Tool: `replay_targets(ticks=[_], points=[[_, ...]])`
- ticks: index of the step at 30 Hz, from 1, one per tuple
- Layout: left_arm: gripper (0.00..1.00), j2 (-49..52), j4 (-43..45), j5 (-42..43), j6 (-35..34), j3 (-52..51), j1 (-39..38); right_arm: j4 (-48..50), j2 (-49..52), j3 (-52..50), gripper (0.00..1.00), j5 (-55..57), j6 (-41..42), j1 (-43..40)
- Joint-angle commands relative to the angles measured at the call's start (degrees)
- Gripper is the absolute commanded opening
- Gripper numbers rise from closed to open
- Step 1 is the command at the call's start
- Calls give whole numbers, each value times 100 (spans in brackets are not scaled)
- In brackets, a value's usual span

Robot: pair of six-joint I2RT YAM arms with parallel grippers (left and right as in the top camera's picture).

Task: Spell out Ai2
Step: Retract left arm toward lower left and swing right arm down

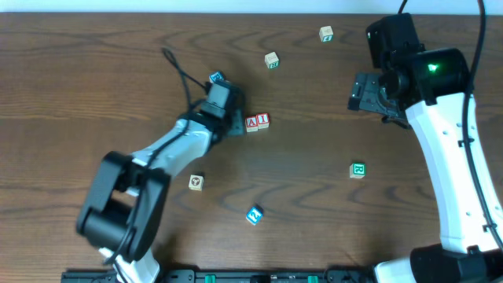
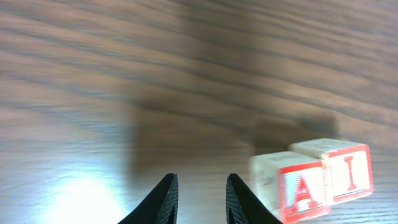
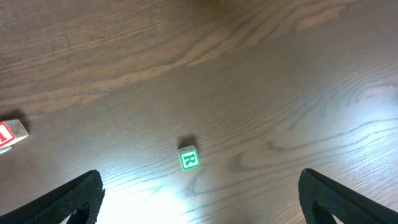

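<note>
Two red-lettered blocks stand side by side near the table's middle: the "A" block and the "I" block. In the left wrist view the A block and I block sit just right of my left gripper, whose fingers are a small gap apart with nothing between them. In the overhead view the left gripper is just left of the A block. My right gripper is wide open and empty, high above a green "R" block. No "2" block can be read.
Other letter blocks lie scattered: a green one at right, a blue one at front centre, a tan one, a blue one behind the left arm, and two at the back.
</note>
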Motion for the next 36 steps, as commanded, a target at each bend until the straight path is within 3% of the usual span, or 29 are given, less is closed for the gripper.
replay_targets(ticks=[1, 4, 6, 8, 9, 23, 28, 32, 36], points=[[27, -837, -293, -385, 234, 52, 356, -22, -153, -22, 99, 120, -31, 20], [29, -1526, -841, -660, 463, 52, 616, -55, -160, -22, 99, 120, -33, 20], [53, -1989, -1222, -809, 667, 52, 732, -74, -186, -22, 99, 118, -33, 20], [86, -2404, -1580, -802, 970, 52, 798, -87, -260, -22, 99, 52, -33, 20], [96, -2649, -1792, -811, 1071, 52, 807, -87, -317, -22, 99, 7, -33, 20], [95, -4972, -3880, -796, 1134, 52, 804, -772, -1609, -22, 99, -387, -291, 33], [95, -5702, -4242, -538, 874, 52, 804, -1226, -2476, -22, 99, -1082, -354, 33], [96, -6061, -4315, -223, 691, 52, 804, -1272, -3289, -236, 99, -2138, -975, 33], [95, -6179, -4406, 44, 647, 52, 804, -1272, -4201, -678, 99, -2190, -975, 31]])
